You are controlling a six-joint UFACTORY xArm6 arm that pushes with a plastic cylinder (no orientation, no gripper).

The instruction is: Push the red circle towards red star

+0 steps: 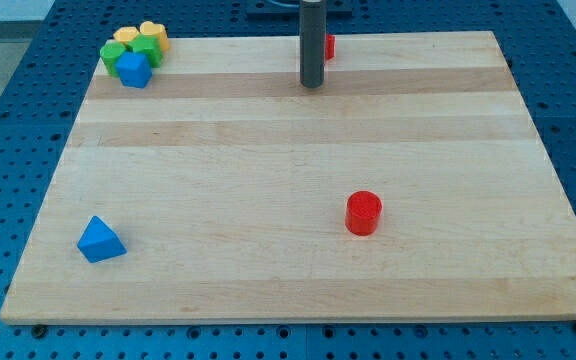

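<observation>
The red circle [363, 213], a short cylinder, sits on the wooden board right of centre, toward the view's bottom. The red star [328, 45] is at the board's top edge, mostly hidden behind my rod; only its right side shows, so its shape cannot be made out. My tip [313, 85] rests on the board just below and left of the red star, far above the red circle and slightly to its left. It touches neither block that I can see.
A cluster at the top left corner holds a blue block [134, 70], a green block [120, 53], another green block [148, 48] and yellow blocks [154, 33]. A blue triangle [100, 240] lies near the bottom left. The board's edges border a blue perforated table [8, 150].
</observation>
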